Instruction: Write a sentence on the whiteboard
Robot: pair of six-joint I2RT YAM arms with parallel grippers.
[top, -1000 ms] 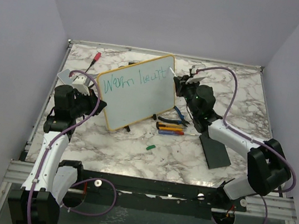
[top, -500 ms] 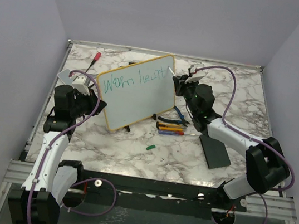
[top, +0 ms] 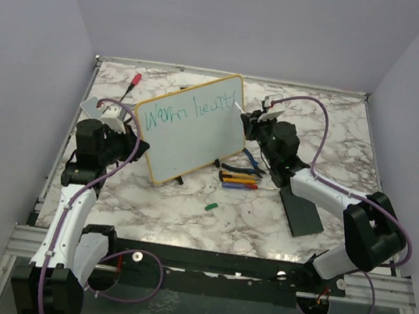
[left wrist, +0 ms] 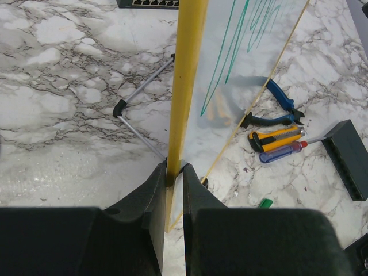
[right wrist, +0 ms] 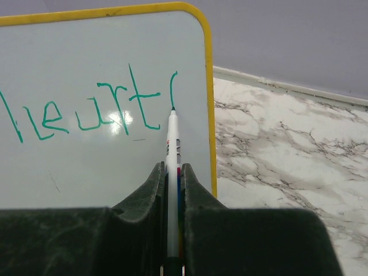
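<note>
The whiteboard [top: 192, 127] with its yellow frame stands tilted on the marble table. Teal writing [top: 189, 111] on it reads "Warm heart" plus a fresh curved stroke [right wrist: 172, 87] near the right frame; no second line shows. My left gripper [top: 127, 138] is shut on the board's left frame edge [left wrist: 185, 86], holding it upright. My right gripper [top: 251, 121] is shut on a white marker [right wrist: 173, 167], whose tip touches the board at the bottom of the new stroke, just left of the yellow right frame [right wrist: 209, 98].
Blue-handled pliers [top: 247, 161], a yellow utility knife and screwdrivers [top: 239, 181] lie right of the board. A green marker cap [top: 210, 204] lies in front. A black pad [top: 301, 211] sits at right. A red-handled screwdriver [top: 136, 80] lies at back left.
My right gripper has shifted slightly left and toward the board with the marker, adding a curved stroke after "heart". The left gripper and board have stayed put.
</note>
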